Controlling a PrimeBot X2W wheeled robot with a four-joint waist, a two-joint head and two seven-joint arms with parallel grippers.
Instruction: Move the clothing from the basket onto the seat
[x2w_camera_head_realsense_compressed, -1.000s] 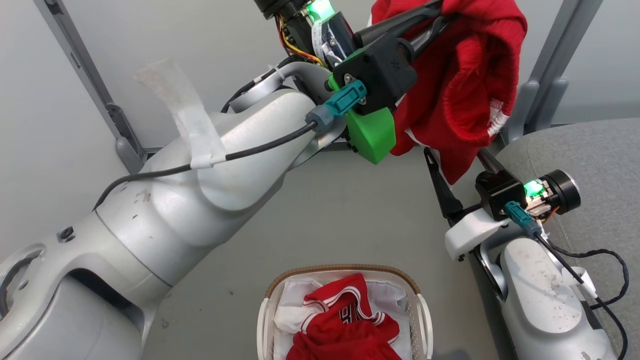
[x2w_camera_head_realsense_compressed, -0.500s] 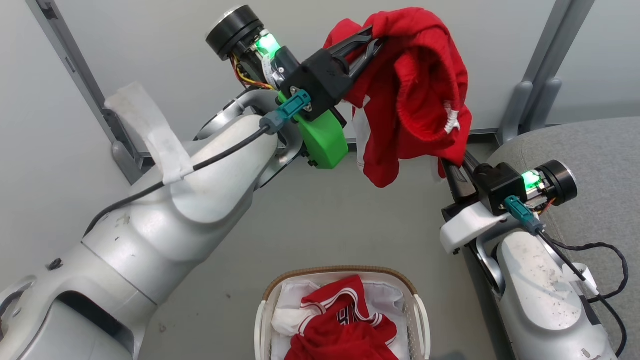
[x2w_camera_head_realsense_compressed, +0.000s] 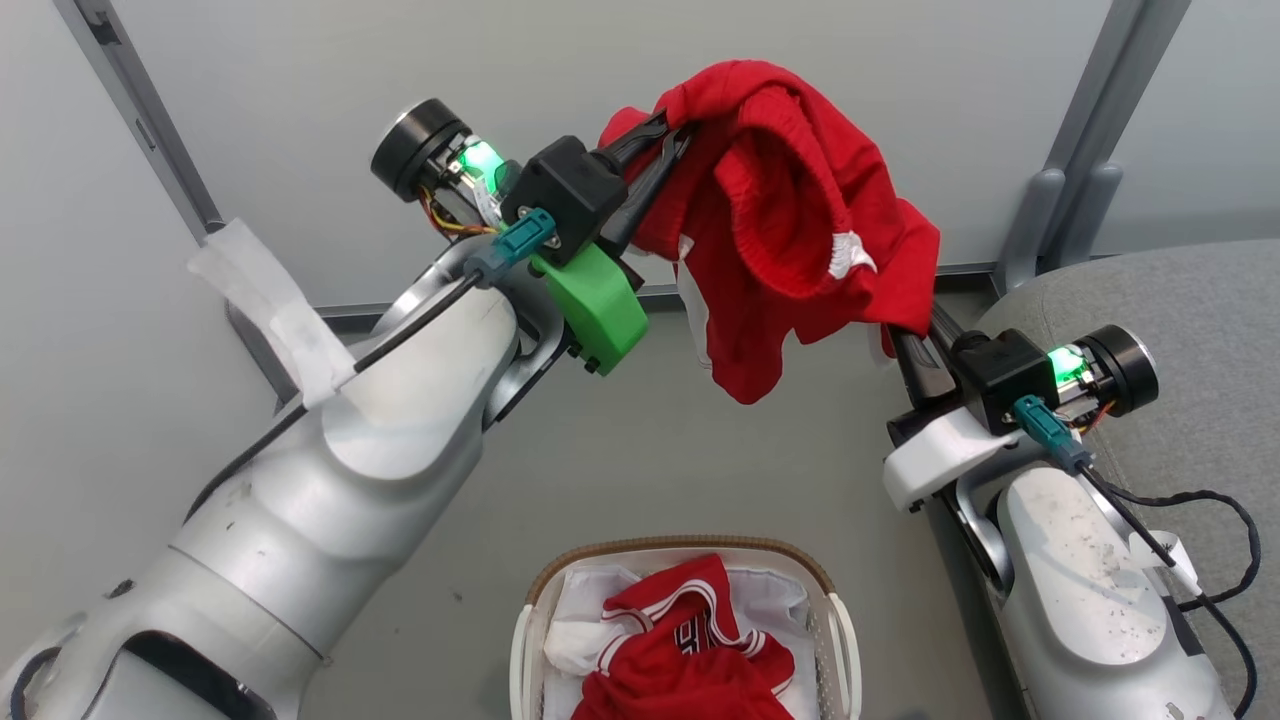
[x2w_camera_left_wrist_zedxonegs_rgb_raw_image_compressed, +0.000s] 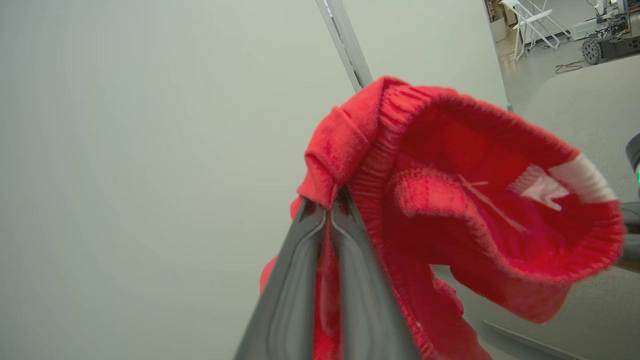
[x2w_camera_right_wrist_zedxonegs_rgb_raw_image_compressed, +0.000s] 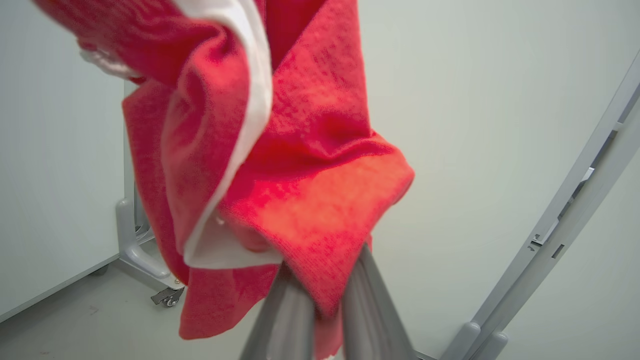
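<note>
The plain red garment (x2w_camera_head_realsense_compressed: 790, 220) is being held aloft between both grippers. Its ribbed waistband is being pinched by the closed jaws of the left gripper (x2w_camera_left_wrist_zedxonegs_rgb_raw_image_compressed: 330, 200), and a lower fold is being clamped by the right gripper (x2w_camera_right_wrist_zedxonegs_rgb_raw_image_compressed: 325, 285). Open floor (x2w_camera_head_realsense_compressed: 650, 450) is being spanned beneath it, with the seat (x2w_camera_head_realsense_compressed: 1180, 300) just beside the right arm. The jersey (x2w_camera_head_realsense_compressed: 690, 650) is being contained in the basket (x2w_camera_head_realsense_compressed: 838, 610), well below.

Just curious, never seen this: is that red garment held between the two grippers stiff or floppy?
Probably floppy: the red garment sags and folds between the left gripper and right gripper. Likely light, since two fingertip pinches hold it up. Its hanging end may swing.
</note>
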